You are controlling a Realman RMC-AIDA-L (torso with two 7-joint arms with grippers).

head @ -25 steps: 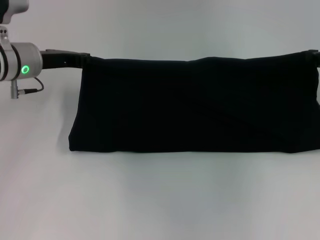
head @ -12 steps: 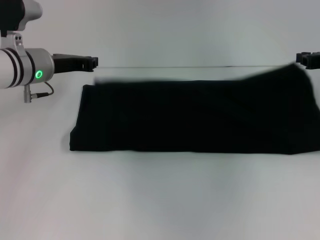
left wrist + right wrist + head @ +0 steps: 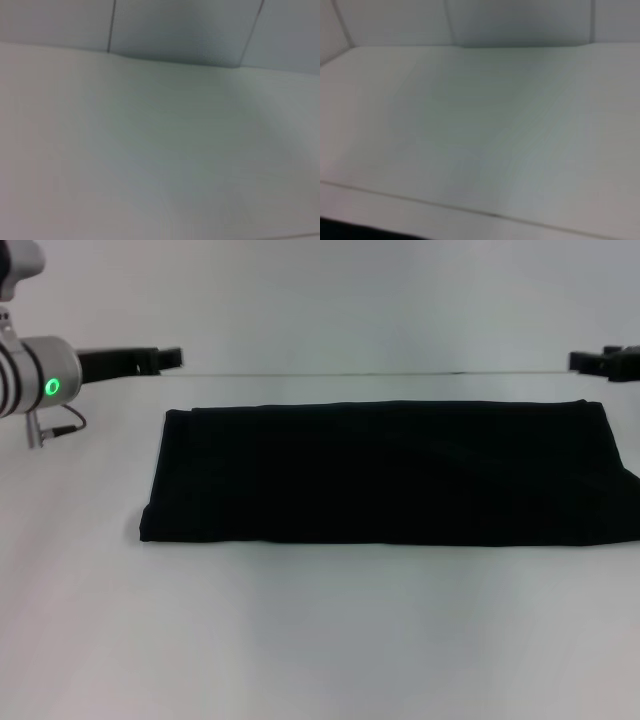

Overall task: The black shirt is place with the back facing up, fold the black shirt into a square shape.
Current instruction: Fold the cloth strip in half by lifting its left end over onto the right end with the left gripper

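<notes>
The black shirt (image 3: 385, 475) lies flat on the white table (image 3: 320, 640) as a long, wide band, folded over itself, and its right end runs out of the head view. My left gripper (image 3: 172, 359) hovers just beyond the shirt's far left corner, open and holding nothing. At the far right edge of the view, my right gripper (image 3: 590, 362) hangs beyond the shirt's far right corner, also open and clear of the cloth. Both wrist views show bare table and wall, and the right one also shows a strip of the shirt at its lower left.
A seam in the table runs just behind the shirt, with more white tabletop beyond it. Bare tabletop stretches in front of the shirt and to its left.
Both grippers let go of the shirt's far edge, which they held raised a second ago. The cloth dropped flat, and the left gripper drew outward while the right one moved inward.
</notes>
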